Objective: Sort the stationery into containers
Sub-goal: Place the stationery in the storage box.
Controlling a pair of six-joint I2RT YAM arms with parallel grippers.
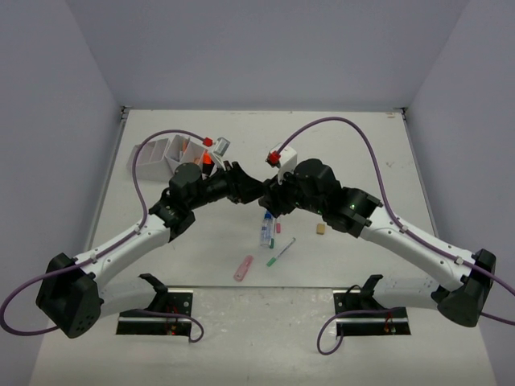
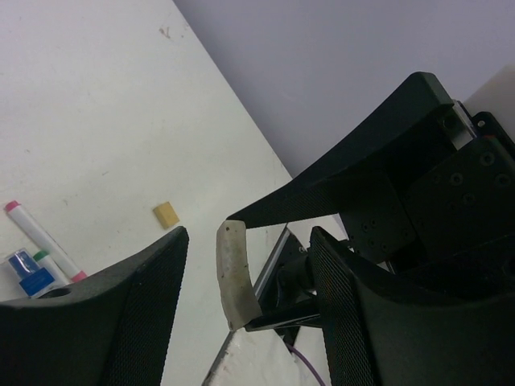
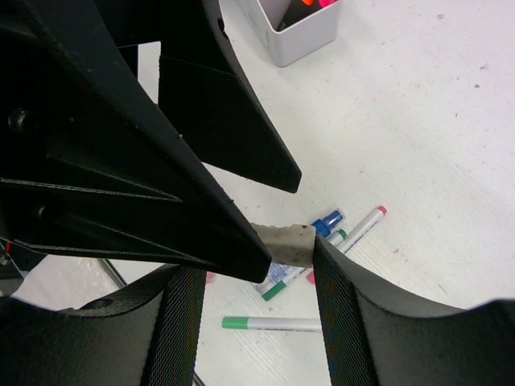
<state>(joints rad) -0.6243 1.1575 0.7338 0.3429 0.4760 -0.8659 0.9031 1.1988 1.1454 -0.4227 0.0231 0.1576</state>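
The top camera looked down from behind both arm bases over the whole bench (image 1: pixel 362 161). Each wrist camera sat close above its own end effector; both caught the blue-capped bottle (image 2: pixel 30 275) and scattered markers.

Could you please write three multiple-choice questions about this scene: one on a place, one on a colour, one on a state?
1. Where is the tan eraser?
A. On the table, right of the clear bottle
B. On top of the bottle
C. Under the pink marker

2. What colour is the bottle's cap?
A. Red
B. Blue
C. Yellow

3. How is the pink marker placed?
A. Standing upright
B. Leaning on the bottle
C. Lying flat on the table

Answers: 1 A, it lies alone beside the bottle; 2 B, the right wrist view shows blue; 3 C, its full length rests on the table.
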